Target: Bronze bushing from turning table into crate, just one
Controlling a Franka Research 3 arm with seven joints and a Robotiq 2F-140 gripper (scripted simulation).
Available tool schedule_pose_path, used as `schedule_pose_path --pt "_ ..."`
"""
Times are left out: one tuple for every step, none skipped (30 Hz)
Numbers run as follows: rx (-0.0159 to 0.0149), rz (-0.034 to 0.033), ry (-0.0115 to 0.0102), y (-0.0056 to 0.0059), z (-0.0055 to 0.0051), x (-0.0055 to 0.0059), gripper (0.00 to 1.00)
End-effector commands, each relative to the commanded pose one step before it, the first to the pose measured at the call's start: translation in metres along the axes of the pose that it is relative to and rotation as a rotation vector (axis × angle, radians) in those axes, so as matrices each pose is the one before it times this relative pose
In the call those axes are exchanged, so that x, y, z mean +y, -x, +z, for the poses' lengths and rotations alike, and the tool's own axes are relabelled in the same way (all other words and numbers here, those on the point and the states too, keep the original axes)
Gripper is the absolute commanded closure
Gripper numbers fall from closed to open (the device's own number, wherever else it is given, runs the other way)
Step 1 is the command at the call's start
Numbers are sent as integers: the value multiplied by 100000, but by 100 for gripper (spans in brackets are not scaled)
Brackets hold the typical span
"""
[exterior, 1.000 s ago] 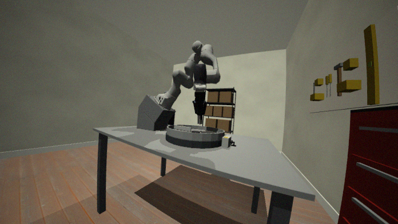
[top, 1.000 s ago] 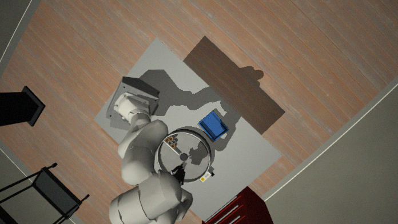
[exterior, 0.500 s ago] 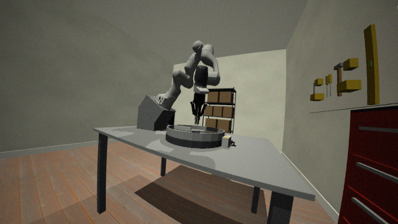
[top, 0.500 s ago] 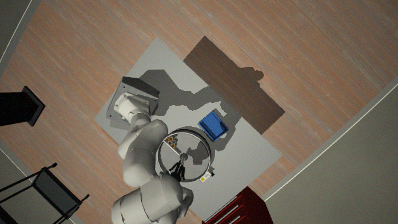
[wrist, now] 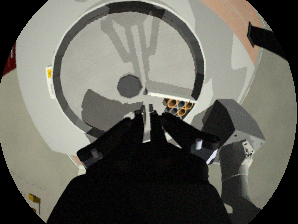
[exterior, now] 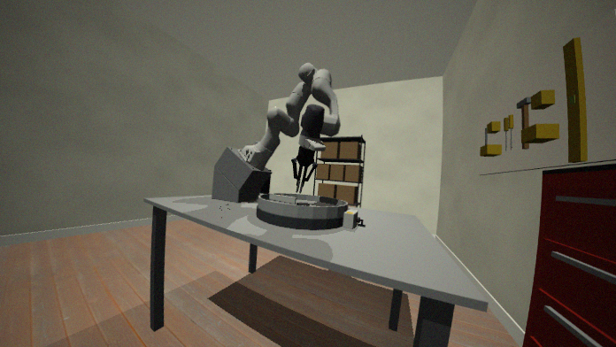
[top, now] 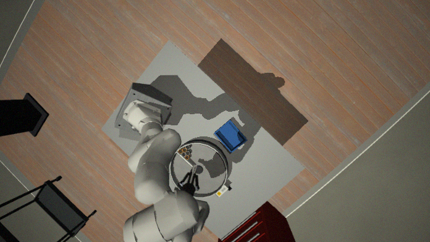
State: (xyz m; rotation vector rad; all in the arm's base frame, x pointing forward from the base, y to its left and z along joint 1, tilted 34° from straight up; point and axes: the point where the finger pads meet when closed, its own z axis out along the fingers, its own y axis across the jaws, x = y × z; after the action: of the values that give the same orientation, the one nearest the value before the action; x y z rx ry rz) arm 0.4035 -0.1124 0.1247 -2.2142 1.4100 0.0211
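Note:
The round turning table (top: 199,168) stands on the grey work table; it also shows in the side view (exterior: 302,210) and the wrist view (wrist: 129,76). A cluster of bushings (top: 185,152), some bronze and some dark, sits near its rim on the side toward the robot base, and shows in the wrist view (wrist: 178,104). The blue crate (top: 230,136) stands beside the turning table, empty as far as I can see. My gripper (top: 194,169) hangs above the turning table near its centre hub, fingers shut with nothing between them (wrist: 147,119). It is apart from the bushings.
The robot's grey base block (top: 143,106) stands at the table's far corner. A small yellow control box (top: 220,192) sits at the turning table's edge. A red drawer cabinet (top: 259,225) stands beside the table. A shelf with boxes (exterior: 340,170) stands behind.

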Motion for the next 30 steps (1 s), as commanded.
schedule_pose_path --pt "-3388 -15947 3841 721 432 981 94" --pt "-647 -1866 757 137 92 190 94" --pt "-674 -1901 765 143 94 193 94" --pt "-687 -1895 756 146 94 192 94" --pt "-699 -1890 746 149 93 191 94" --pt "-712 -1886 738 153 94 190 94" --pt "-724 -1881 728 156 93 188 94" --pt "-737 -1877 719 159 94 187 94" --pt "-749 -1872 709 162 93 185 94" --pt "-761 -1868 699 165 93 184 94" --pt "-772 -1863 688 168 93 182 94" --pt "-784 -1859 678 171 93 180 94" --pt "-796 -1855 667 174 93 179 94" --pt "-807 -1851 657 177 93 177 94" --pt "-818 -1846 645 179 93 175 94" --pt "0 0 0 0 0 0 94" --pt "0 0 0 0 0 0 94" --pt "-1245 -2758 945 273 139 260 94" --pt "-1133 -2457 823 250 124 228 94" --pt "-1017 -2166 710 225 110 198 94" --pt "-900 -1887 606 200 96 170 94" --pt "-783 -1621 511 175 83 145 94" --pt "-669 -1369 425 150 70 121 94" --pt "-559 -1134 347 125 58 99 94" --pt "-454 -915 277 102 47 79 94" --pt "-357 -716 214 80 37 61 94" --pt "-269 -537 160 61 28 46 94" --pt "-191 -381 113 43 20 32 94" --pt "-125 -249 73 28 13 21 94" --pt "-72 -143 42 16 7 12 94"
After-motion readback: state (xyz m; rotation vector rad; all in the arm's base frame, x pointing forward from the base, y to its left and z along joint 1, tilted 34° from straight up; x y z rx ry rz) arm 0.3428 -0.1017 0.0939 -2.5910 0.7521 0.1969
